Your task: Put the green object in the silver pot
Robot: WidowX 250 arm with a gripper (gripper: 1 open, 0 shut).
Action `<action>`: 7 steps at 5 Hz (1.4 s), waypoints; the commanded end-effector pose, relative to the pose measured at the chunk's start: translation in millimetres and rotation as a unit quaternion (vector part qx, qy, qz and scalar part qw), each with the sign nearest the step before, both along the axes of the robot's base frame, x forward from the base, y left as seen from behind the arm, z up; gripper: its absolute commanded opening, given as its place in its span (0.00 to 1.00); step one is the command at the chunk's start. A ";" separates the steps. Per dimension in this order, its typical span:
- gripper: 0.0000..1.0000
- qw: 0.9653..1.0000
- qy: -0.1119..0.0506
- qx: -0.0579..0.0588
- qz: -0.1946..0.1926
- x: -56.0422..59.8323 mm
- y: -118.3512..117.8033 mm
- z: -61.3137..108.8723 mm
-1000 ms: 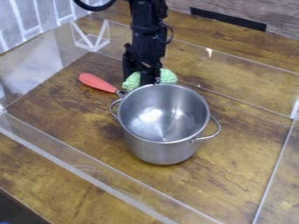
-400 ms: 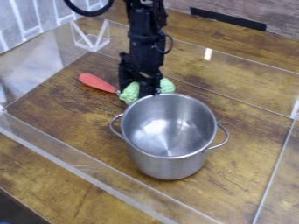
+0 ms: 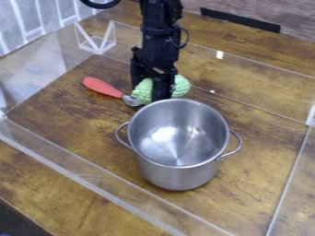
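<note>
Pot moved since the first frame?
Yes: the silver pot has shifted toward the lower right of the view, judged against the wooden tabletop and its edges.

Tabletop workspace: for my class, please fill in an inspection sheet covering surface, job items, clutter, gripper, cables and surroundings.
Surface: brown wood-grain tabletop, with pale lines across it
Job items: silver pot upright, its inside bare; light green bumpy object outside it, just behind the rim, partly hidden by the gripper
Clutter: red-handled spoon left of the pot in the picture
Gripper: black gripper at the green object; whether it grips cannot be told
Cables: black cable looping beside the arm
Surroundings: clear panel-like edging along the left side
</note>
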State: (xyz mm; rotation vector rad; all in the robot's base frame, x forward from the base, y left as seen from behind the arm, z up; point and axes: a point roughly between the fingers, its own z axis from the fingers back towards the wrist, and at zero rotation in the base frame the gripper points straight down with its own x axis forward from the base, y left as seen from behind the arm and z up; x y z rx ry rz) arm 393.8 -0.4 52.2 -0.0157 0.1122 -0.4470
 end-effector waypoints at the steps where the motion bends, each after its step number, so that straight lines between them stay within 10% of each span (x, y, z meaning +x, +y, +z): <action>1: 0.00 0.999 -0.034 -0.003 -0.017 7.2 -5.0 22.5; 4: 0.00 1.000 -0.023 -0.009 0.012 14.7 10.4 28.4; 7: 0.00 0.998 -0.059 0.016 -0.004 5.4 -14.8 79.2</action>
